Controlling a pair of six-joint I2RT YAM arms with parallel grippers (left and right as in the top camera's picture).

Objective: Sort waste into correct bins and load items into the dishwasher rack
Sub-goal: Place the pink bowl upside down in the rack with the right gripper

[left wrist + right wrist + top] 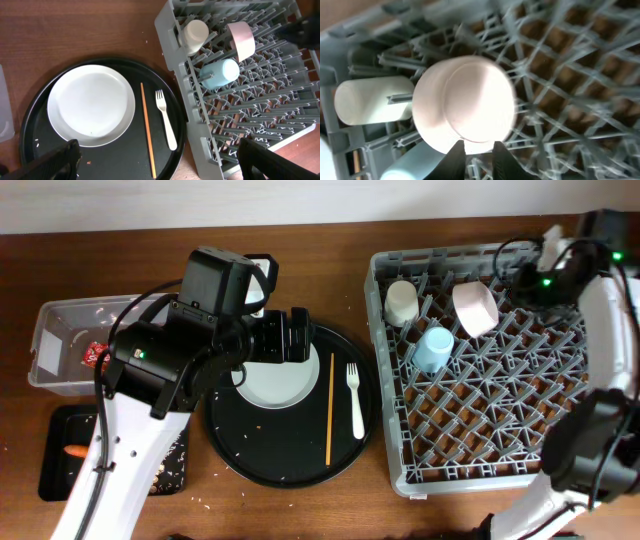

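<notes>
The grey dishwasher rack (384, 395) holds a cream cup (401, 302), a light blue cup (432, 348) and a pink-white bowl (475, 308). My right gripper (477, 148) hovers over the rack by the bowl (465, 102); its fingers stand a little apart with nothing between them. On the round black tray (240, 450) lie a pale plate (275, 380), a wooden chopstick (329, 410) and a white fork (355, 400). My left gripper (160, 165) hangs wide open above that tray, empty.
A clear tub (60, 320) at the left holds a red wrapper (95, 353). In front of it a shallow black tray (60, 470) holds a carrot (75, 451) and crumbs. My left arm covers part of both.
</notes>
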